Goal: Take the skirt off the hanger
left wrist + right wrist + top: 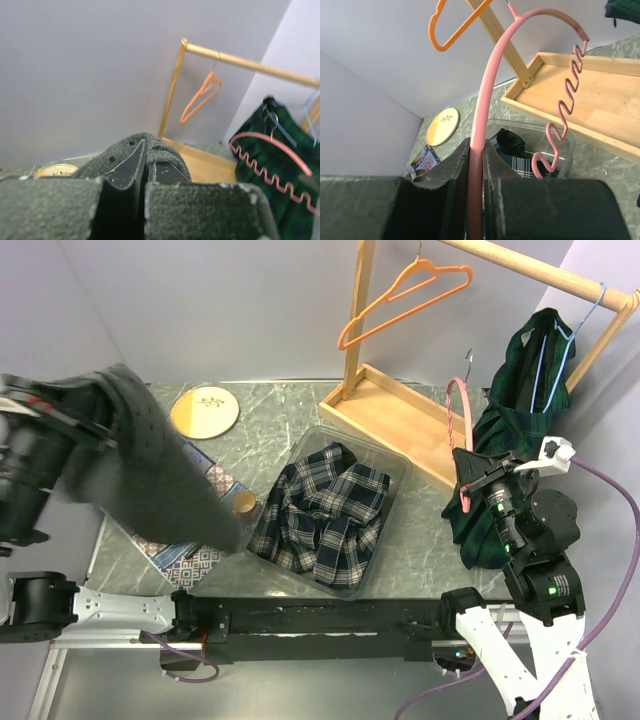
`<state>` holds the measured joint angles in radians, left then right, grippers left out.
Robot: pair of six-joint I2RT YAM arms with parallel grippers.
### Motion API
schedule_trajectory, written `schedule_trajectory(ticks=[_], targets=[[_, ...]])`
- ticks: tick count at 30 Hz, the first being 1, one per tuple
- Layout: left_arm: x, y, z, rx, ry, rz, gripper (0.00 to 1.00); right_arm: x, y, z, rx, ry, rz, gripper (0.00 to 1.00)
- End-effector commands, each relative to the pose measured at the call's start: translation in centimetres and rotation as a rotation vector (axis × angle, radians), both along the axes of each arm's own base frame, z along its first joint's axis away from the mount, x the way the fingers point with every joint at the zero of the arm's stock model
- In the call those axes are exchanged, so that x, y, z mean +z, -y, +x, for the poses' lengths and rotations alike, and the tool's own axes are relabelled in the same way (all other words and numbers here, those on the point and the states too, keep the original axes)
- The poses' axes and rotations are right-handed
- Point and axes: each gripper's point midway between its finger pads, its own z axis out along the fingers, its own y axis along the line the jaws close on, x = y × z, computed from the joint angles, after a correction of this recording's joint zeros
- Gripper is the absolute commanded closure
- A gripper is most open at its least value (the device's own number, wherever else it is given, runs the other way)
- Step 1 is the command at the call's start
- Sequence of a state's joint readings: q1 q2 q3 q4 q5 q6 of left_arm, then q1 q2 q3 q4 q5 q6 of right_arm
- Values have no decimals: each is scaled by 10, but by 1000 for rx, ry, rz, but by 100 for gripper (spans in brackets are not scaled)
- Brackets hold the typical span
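Note:
A grey dotted skirt (pixel 150 475) hangs from my left gripper (pixel 112 400), raised over the table's left side. In the left wrist view the left gripper (pixel 145 161) is shut on a fold of that grey skirt (pixel 145 145). My right gripper (pixel 487 490) is shut on the rod of a bare pink hanger (pixel 458 430) at the right. The right wrist view shows the right gripper (pixel 476 152) clamping the pink hanger (pixel 487 90), with no cloth on it. The pink hanger also shows in the left wrist view (pixel 270 145), apart from the skirt.
A clear bin (pixel 392 462) holds a plaid garment (pixel 325 515) mid-table. A wooden rack (pixel 400 415) at the back right carries an orange hanger (pixel 405 295) and a dark green garment (pixel 525 380) on a blue hanger. A yellow plate (pixel 204 411) and a booklet (pixel 195 558) lie left.

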<state>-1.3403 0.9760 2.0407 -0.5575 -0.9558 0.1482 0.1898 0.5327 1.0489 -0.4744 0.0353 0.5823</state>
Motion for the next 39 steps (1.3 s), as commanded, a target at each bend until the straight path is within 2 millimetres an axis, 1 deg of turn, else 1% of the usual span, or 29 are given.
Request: schedule_trajectory(ticks=[1, 3, 4, 5, 6, 7, 8, 9, 11, 12, 14, 15, 17, 18, 19, 20, 23, 24, 25, 26, 27, 28, 29, 30, 32, 35, 36, 37, 39], targets=[[-2, 71, 2, -117, 70, 119, 99, 49, -3, -11, 29, 151, 3, 100], [0, 81, 3, -121, 79, 131, 99, 54, -6, -14, 53, 165, 3, 100], [0, 92, 5, -128, 90, 157, 99, 56, -7, -16, 60, 173, 2, 100], [6, 98, 4, -143, 111, 138, 99, 60, -7, -17, 61, 192, 0, 100], [8, 106, 2, -169, 129, 129, 99, 55, -7, -14, 57, 191, 1, 100], [4, 125, -1, -216, 162, 161, 99, 56, -6, -15, 49, 202, 5, 100], [8, 132, -2, -232, 175, 146, 99, 55, -5, -14, 46, 199, 3, 100], [2, 146, 1, -239, 166, 162, 99, 53, -6, -14, 49, 195, 4, 100], [-7, 159, 5, -231, 147, 172, 99, 53, -8, -15, 62, 194, 10, 100], [-32, 176, 11, -226, 116, 212, 99, 55, -9, -17, 70, 203, 10, 100], [-70, 193, 19, -204, 88, 215, 99, 56, -12, -19, 89, 212, 17, 100], [-113, 213, 22, -226, 73, 238, 99, 57, -13, -20, 94, 218, 22, 100], [-144, 239, 14, -327, 31, 171, 99, 59, -13, -23, 98, 227, 27, 100], [-166, 252, 14, -356, -28, 136, 99, 60, -14, -25, 102, 230, 27, 100], [-174, 258, 15, -366, -47, 135, 99, 59, -14, -25, 105, 228, 23, 100], [-179, 261, 18, -362, -67, 133, 99, 62, -15, -27, 113, 234, 25, 100], [-210, 266, 43, -296, -170, 158, 99, 63, -17, -30, 128, 230, 36, 100], [-229, 264, 58, -253, -227, 166, 99, 65, -18, -34, 136, 239, 38, 100], [-245, 260, 66, -222, -268, 190, 99, 65, -19, -35, 140, 242, 45, 100], [-257, 250, 82, -173, -299, 193, 99, 64, -21, -36, 152, 242, 45, 100], [-276, 250, 89, -157, -337, 204, 99, 64, -20, -39, 153, 248, 46, 100], [-286, 245, 97, -142, -363, 223, 99, 63, -20, -39, 152, 244, 44, 100], [-293, 231, 115, -90, -386, 222, 99, 62, -20, -39, 152, 244, 42, 100], [-296, 227, 124, -69, -410, 209, 99, 63, -19, -39, 149, 244, 40, 100], [-295, 207, 144, -18, -427, 201, 99, 62, -19, -39, 148, 244, 35, 100], [-294, 210, 153, -50, -408, 193, 99, 62, -20, -38, 150, 242, 36, 100], [-317, 214, 154, -55, -443, 217, 99, 62, -20, -38, 150, 243, 39, 100], [-333, 224, 151, -101, -476, 229, 99, 62, -20, -38, 153, 242, 45, 100], [-407, 245, 146, -187, -590, 254, 99, 60, -21, -36, 154, 235, 47, 100]])
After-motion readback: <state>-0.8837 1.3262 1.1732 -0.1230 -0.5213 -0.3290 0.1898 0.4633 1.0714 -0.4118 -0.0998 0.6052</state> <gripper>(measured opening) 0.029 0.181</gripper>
